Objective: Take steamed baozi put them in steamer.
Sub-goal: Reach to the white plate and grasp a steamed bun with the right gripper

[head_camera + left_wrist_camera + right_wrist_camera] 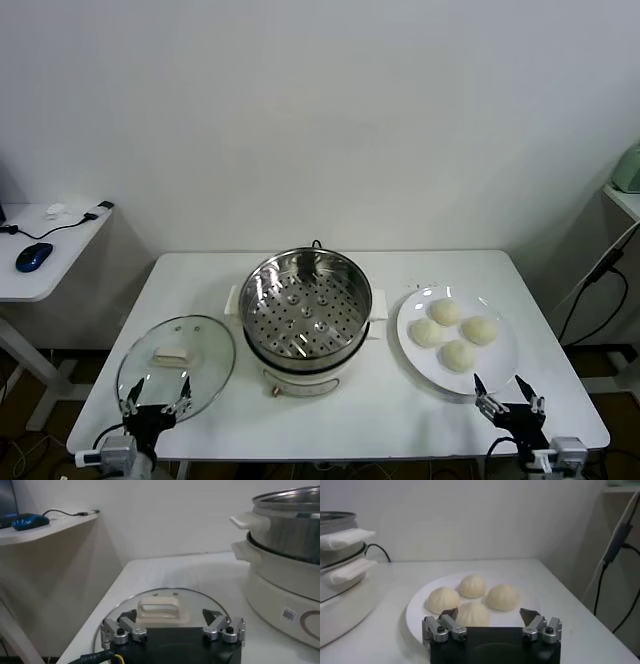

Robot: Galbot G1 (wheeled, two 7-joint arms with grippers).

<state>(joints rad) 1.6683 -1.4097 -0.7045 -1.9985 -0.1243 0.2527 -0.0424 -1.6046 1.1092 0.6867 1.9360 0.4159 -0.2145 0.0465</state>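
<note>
Several pale baozi lie on a white plate at the table's right; they also show in the right wrist view. The steel steamer stands mid-table in its white base, its perforated basket bare. My right gripper is open and empty at the table's front edge, just short of the plate. My left gripper is open and empty at the front left, over the near rim of the glass lid.
The glass lid with a white handle lies left of the steamer base. A side desk with a blue mouse stands far left. A cable hangs at the right.
</note>
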